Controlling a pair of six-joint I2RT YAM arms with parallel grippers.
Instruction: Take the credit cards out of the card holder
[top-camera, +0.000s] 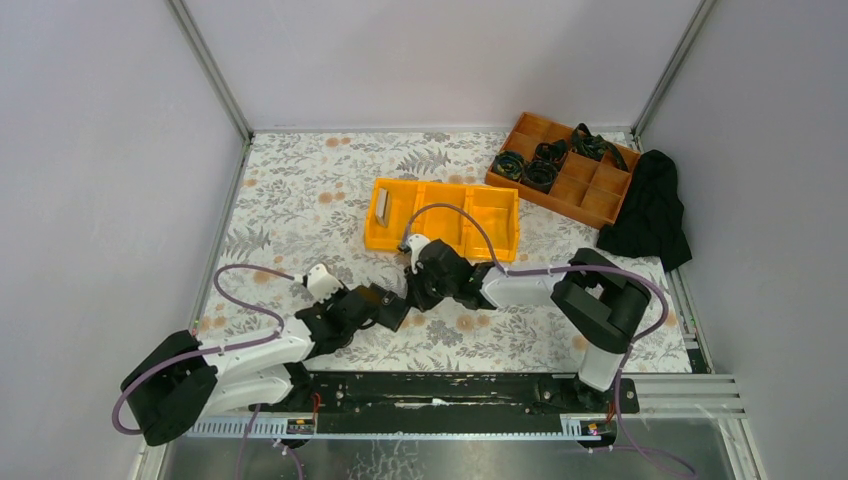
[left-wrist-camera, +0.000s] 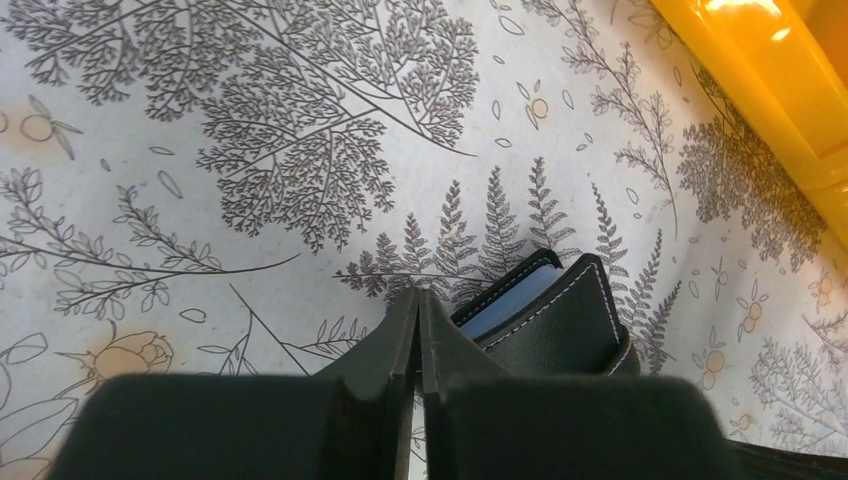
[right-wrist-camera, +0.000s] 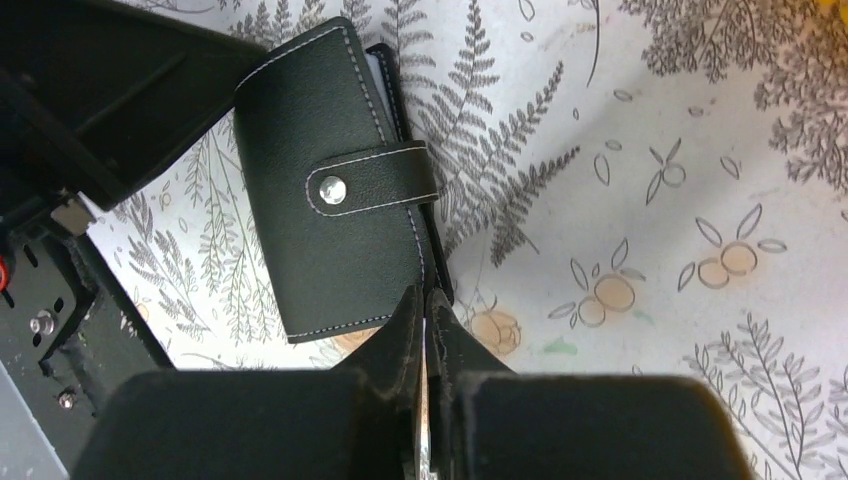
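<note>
Left gripper (left-wrist-camera: 418, 296), right gripper (right-wrist-camera: 425, 296) fully closed beside card holder (right-wrist-camera: 335, 200), credit card (top-camera: 382, 206) in yellow bin (top-camera: 496, 215)

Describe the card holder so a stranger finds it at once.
On the floral tablecloth, look on the near side of the yellow bin, where the left pincer and right pincer meet. The card holder there is small, black, white-stitched, closed by a snap-buttoned strap, unlike the larger, strapless black cloth.
</note>
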